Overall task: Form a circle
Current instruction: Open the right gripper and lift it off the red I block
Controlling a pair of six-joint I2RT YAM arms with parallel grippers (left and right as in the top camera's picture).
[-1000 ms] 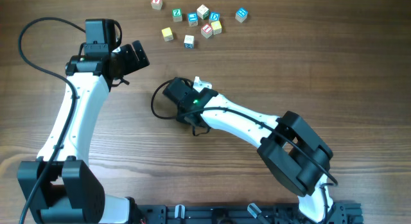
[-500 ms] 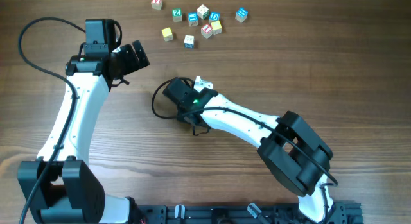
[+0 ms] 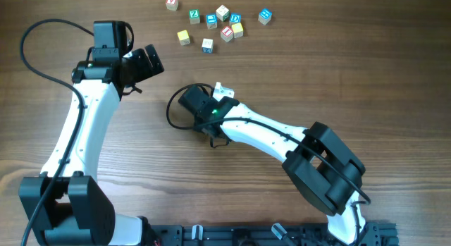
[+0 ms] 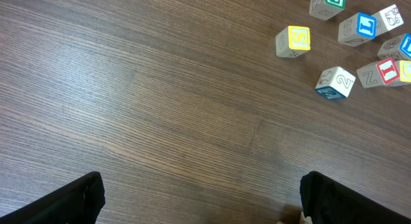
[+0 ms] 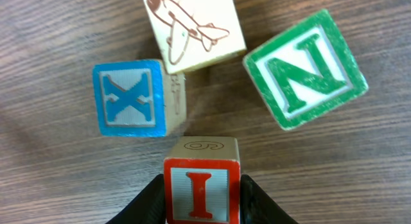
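While the right tool [image 5: 203, 208] grips the red cube [image 5: 201, 185] by two sides, its fingers closed partway onto it, the circle [image 5: 178, 105] shows four members in the right wrist view. These are that red cube at the bottom, a blue cube [image 5: 130, 99] on the left, a cream cube [image 5: 192, 28] with a plane drawing at the top, and a green cube [image 5: 305, 70] on the right, all around a bare patch of desk [image 5: 58, 179]. Blue and cream touch at a corner; green sits tilted, just apart from cream. Whether the red cube rests on the desk I cannot tell. From overhead the right arm [image 3: 268, 133] covers this group near the desk's middle, well apart from the loose cubes [image 3: 211, 21] at the far edge. The left tool [image 4: 200, 198] hangs wide open, holding nothing, over bare wood.
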